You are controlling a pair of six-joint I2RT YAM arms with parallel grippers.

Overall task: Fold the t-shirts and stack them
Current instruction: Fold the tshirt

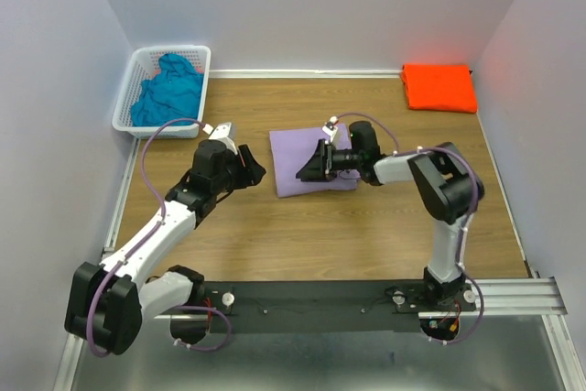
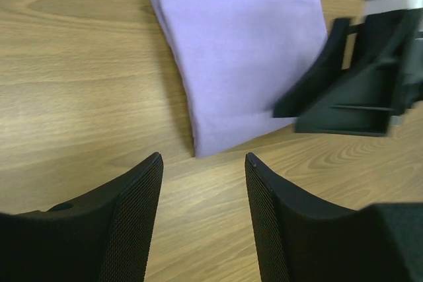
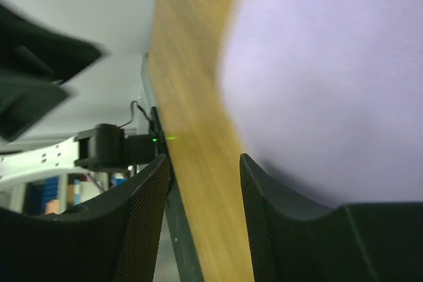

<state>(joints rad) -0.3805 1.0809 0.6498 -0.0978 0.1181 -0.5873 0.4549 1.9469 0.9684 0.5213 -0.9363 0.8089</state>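
The folded lavender t-shirt [image 1: 286,157] is laid flat at the middle of the counter [image 1: 366,235]. The folded orange t-shirt [image 1: 439,86] is at the far right corner, and the teal t-shirt [image 1: 168,89] is crumpled in the white lattice basket [image 1: 122,114]. The left pincer [image 2: 203,160] and right pincer [image 3: 201,163] are seen parted and empty. The cotton is judged light and limp. Folded edges should be pinched through all layers.
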